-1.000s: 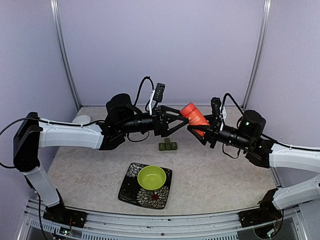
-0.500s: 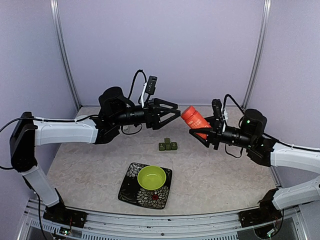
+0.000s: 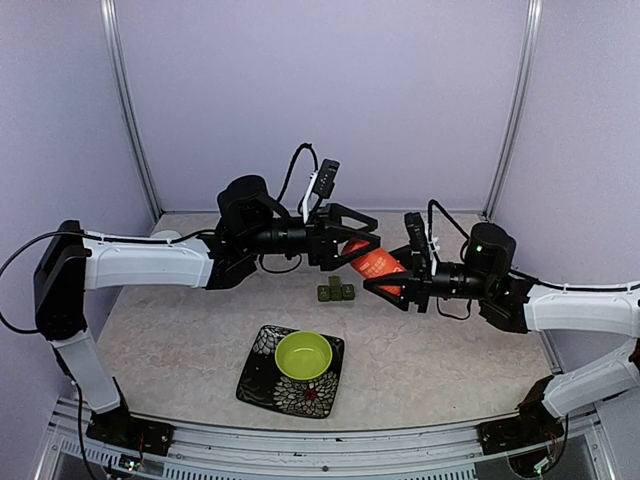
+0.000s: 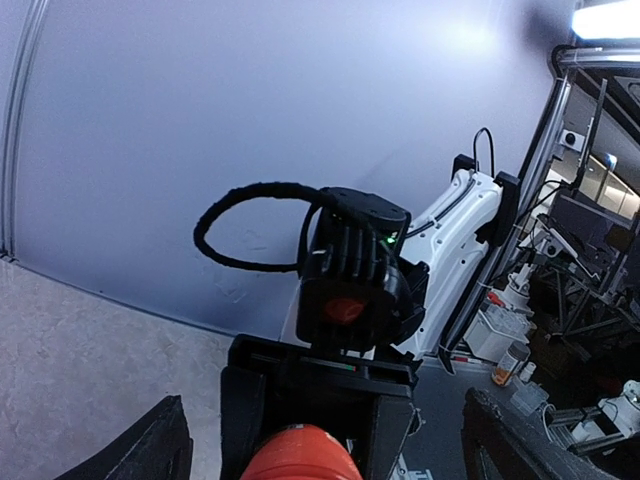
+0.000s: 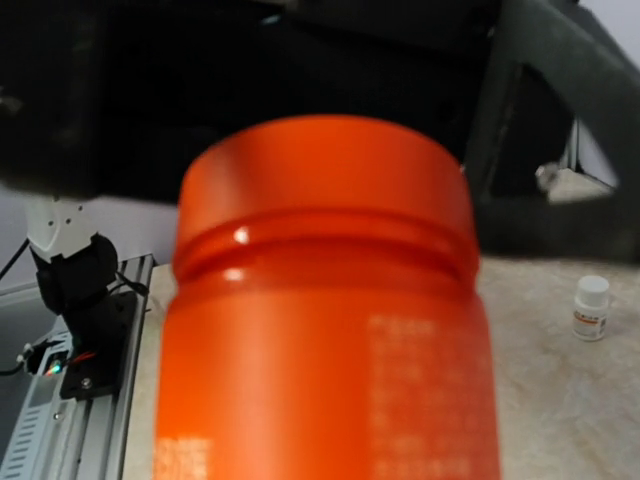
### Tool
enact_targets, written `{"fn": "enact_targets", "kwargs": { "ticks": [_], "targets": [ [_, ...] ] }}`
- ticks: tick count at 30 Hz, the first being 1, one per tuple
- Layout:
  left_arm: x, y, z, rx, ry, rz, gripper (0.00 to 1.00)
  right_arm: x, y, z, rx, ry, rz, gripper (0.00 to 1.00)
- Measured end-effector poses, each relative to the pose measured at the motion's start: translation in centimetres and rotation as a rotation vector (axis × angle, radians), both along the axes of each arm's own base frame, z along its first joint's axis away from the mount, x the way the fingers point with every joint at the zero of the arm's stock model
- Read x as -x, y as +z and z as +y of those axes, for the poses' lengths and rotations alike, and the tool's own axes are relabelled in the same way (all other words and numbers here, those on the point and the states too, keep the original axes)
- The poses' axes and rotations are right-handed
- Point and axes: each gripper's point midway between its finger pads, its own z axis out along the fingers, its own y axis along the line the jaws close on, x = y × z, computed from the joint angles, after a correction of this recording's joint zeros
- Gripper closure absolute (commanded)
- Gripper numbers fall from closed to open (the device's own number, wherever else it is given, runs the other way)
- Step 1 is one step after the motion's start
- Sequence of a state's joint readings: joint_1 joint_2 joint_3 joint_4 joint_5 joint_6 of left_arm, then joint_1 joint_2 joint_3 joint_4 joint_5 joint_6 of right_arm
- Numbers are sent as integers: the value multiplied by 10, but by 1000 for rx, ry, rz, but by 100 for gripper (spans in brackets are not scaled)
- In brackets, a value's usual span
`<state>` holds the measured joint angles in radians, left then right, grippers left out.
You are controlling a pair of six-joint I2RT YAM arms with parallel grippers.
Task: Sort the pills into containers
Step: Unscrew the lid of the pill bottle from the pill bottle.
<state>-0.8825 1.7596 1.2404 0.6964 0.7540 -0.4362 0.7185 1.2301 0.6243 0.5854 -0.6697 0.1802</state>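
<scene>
My right gripper (image 3: 393,281) is shut on an orange pill bottle (image 3: 376,264) and holds it tilted in the air, cap end toward the left arm. The bottle fills the right wrist view (image 5: 330,330) and hides my right fingers there. My left gripper (image 3: 364,247) is open, with its jaws wide on either side of the bottle's cap end. In the left wrist view the cap (image 4: 300,456) shows low between the spread fingers (image 4: 150,450). The dark green pillbox (image 3: 336,291) sits on the table just below the bottle, its middle lid open. No loose pills show.
A lime-green bowl (image 3: 303,354) stands on a black-and-white patterned plate (image 3: 262,372) near the front. A small white object (image 3: 163,238) lies at the back left. A small white bottle (image 5: 590,307) stands on the table in the right wrist view.
My left gripper drew back from the bottle, then came forward again around its cap end. My right gripper carried the bottle lower and to the left, over the pillbox.
</scene>
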Motion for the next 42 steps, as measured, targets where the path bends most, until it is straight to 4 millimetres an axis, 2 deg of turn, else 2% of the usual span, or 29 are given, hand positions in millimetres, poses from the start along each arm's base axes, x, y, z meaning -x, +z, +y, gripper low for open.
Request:
{"fn": "enact_targets", "kwargs": {
  "ticks": [6, 19, 34, 38, 42],
  "targets": [
    [14, 0, -7, 7, -36, -8, 14, -3, 1, 2, -14, -6, 9, 93],
    [1, -15, -5, -17, 44, -20, 15, -16, 1, -2, -6, -107, 14, 93],
    [-8, -16, 8, -22, 70, 11, 13, -12, 6, -5, -11, -86, 7, 93],
    [-11, -12, 13, -14, 70, 8, 17, -9, 5, -4, -10, -65, 5, 93],
    [-10, -12, 14, -14, 60, 11, 29, -8, 5, -4, -9, -59, 1, 93]
  ]
}}
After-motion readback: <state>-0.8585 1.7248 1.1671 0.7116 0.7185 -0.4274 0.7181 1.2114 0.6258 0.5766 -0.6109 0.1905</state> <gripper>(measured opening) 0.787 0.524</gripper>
